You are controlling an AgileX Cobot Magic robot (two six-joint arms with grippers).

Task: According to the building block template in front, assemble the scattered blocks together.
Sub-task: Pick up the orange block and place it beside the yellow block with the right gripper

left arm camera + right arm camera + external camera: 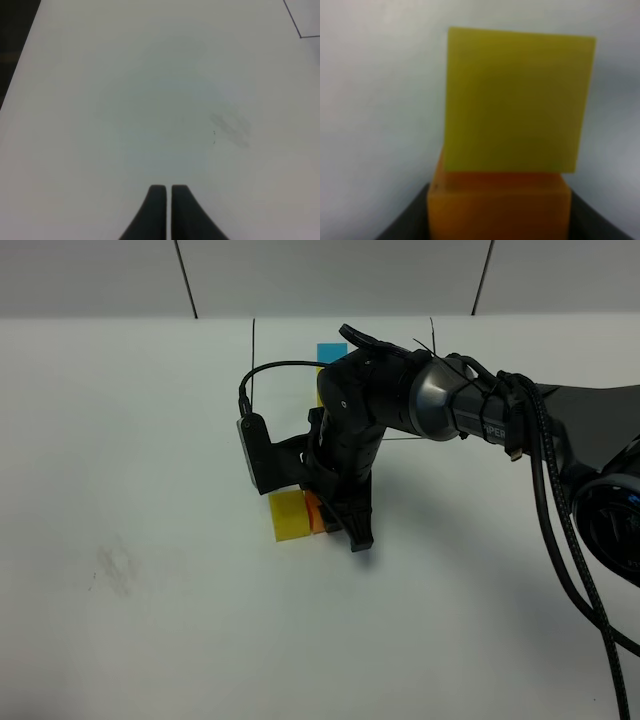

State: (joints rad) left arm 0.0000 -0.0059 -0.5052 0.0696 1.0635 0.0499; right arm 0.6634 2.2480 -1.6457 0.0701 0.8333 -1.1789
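Right wrist view: orange cube (497,207) clamped by right hand (335,518), yellow cube (517,100) touching it just beyond fingertips; left hand (168,192) closed, empty.

it looked like a robotics lab: a plain white tabletop (150,640), pale wall panels (330,275) at twelve o'clock, a cabled arm (450,405).

Yellow cube (517,100), orange cube (497,205), blue template cube (331,351), thin black outline (253,340), plain white table (120,440)
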